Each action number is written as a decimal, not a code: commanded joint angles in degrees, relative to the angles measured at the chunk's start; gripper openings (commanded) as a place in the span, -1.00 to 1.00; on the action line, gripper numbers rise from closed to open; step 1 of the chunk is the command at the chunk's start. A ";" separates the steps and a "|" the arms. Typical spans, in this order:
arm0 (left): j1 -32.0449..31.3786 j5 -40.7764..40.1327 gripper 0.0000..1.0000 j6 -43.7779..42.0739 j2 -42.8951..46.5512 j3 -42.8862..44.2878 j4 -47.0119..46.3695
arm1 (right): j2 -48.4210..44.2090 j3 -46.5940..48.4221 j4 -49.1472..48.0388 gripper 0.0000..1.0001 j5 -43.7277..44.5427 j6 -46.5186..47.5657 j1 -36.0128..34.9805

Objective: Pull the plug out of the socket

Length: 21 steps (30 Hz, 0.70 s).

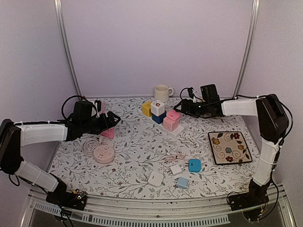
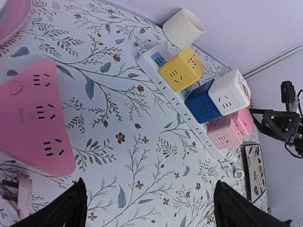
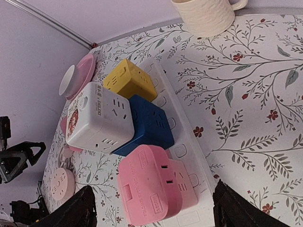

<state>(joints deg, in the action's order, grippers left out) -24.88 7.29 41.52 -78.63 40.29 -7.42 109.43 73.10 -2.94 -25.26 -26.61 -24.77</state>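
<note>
pink cube plug (image 3: 151, 189) sat on the white power strip's (image 3: 182, 151) near end, close by the right gripper (image 1: 181, 108), its fingers spread wide. a clean pull likely meant squaring on the cube's sides and lifting straight; the left gripper (image 2: 150, 189), equally wide, hovered well apart.

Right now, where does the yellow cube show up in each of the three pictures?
Top external: the yellow cube sits at back centre, left of the other cubes.
Left wrist: the yellow cube is in the upper part, right of centre.
Right wrist: the yellow cube is in the upper part, left of centre.
Shared landmark: the mug stands just beyond it in all three.
</note>
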 commanded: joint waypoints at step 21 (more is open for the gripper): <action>-3.27 8.90 0.82 1.49 -7.93 3.78 -7.35 | 3.97 3.69 -0.72 -0.34 -5.83 -3.58 -4.61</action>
<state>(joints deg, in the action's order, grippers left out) -26.33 14.04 42.28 -85.12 43.18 -11.46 116.29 77.84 -2.98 -32.16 -29.74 -26.70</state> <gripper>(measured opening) 0.916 0.347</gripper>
